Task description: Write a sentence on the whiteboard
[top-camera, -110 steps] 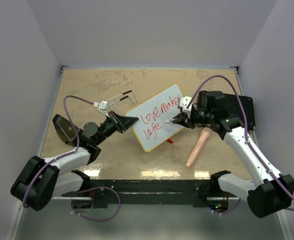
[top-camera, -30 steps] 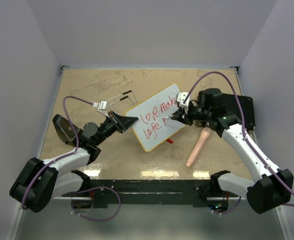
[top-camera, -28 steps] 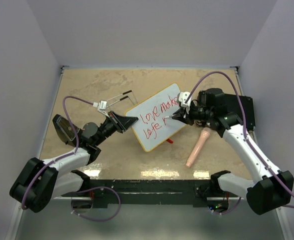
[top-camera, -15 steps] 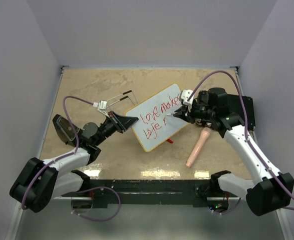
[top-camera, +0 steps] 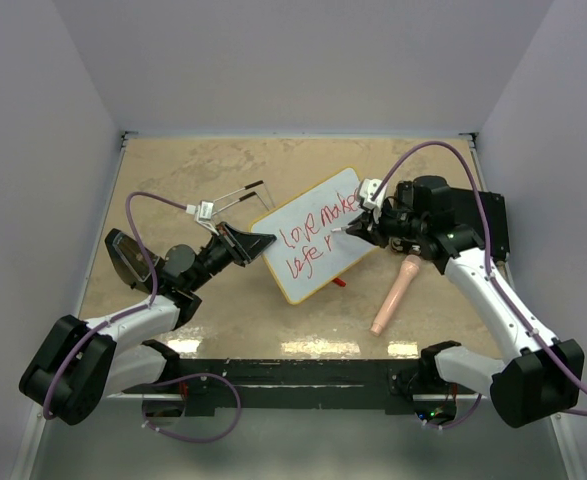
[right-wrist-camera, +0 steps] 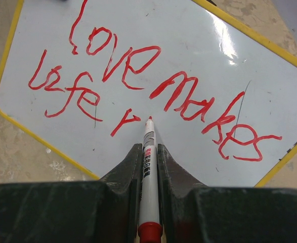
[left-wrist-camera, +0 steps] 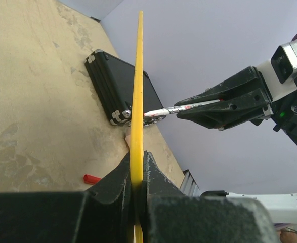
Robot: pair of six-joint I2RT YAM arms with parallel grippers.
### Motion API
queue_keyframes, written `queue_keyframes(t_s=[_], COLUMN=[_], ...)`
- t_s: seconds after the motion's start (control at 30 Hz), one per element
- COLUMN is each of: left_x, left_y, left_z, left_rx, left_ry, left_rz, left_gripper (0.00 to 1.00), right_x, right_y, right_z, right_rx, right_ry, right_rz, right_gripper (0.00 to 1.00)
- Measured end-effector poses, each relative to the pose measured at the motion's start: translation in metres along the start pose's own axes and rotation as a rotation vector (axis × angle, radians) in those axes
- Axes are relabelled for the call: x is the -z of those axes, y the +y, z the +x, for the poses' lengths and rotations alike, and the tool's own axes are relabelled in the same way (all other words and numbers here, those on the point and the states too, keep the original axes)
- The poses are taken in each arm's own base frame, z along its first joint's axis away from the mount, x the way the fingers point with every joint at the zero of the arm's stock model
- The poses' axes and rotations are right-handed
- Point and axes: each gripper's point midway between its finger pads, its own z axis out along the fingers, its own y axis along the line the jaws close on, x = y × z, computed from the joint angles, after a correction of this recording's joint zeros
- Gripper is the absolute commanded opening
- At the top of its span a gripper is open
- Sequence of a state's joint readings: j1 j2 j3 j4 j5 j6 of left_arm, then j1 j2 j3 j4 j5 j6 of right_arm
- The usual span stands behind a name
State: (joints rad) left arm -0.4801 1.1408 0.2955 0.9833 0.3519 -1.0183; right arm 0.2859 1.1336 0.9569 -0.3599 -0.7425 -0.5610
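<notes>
The whiteboard (top-camera: 318, 235), white with a thin yellow rim, stands tilted in the middle of the table. My left gripper (top-camera: 263, 240) is shut on its left edge; the left wrist view shows the yellow rim (left-wrist-camera: 137, 101) edge-on between the jaws. The sentence (right-wrist-camera: 138, 81) in red reads "love makes" above "life r". My right gripper (top-camera: 358, 230) is shut on a red marker (right-wrist-camera: 148, 147), whose tip sits at the board face just right of the "r". The marker also shows in the left wrist view (left-wrist-camera: 176, 107).
A black rectangular case (top-camera: 483, 225) lies at the right, also in the left wrist view (left-wrist-camera: 115, 83). A pink handle-shaped object (top-camera: 395, 292) lies right of the board. A red cap (left-wrist-camera: 91, 178) lies on the table beneath the board. A wire clip stand (top-camera: 223, 200) lies to the left.
The "r" has been added after "life" on the second line. My right gripper has shifted slightly toward the back of the table with the marker. The left arm has held still.
</notes>
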Motion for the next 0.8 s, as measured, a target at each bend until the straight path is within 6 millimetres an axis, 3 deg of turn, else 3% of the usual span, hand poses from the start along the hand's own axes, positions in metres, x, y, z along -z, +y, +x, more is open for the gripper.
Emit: queue_keyframes(t_s=[0.33,0.8], left_x=[0.0,0.0], left_y=[0.0,0.0], left_z=[0.0,0.0], left_rx=[0.0,0.0], left_ry=[-0.002,-0.002], left_rz=[0.002,0.0], left_gripper=[0.0,0.0], right_x=[0.007,0.002], right_y=[0.005,0.007], right_z=[-0.007,0.004], right_rx=[0.029,0.022], right_ry=[-0.016,0.012], right_rz=[-0.002,-0.032], right_gripper=[0.0,0.0])
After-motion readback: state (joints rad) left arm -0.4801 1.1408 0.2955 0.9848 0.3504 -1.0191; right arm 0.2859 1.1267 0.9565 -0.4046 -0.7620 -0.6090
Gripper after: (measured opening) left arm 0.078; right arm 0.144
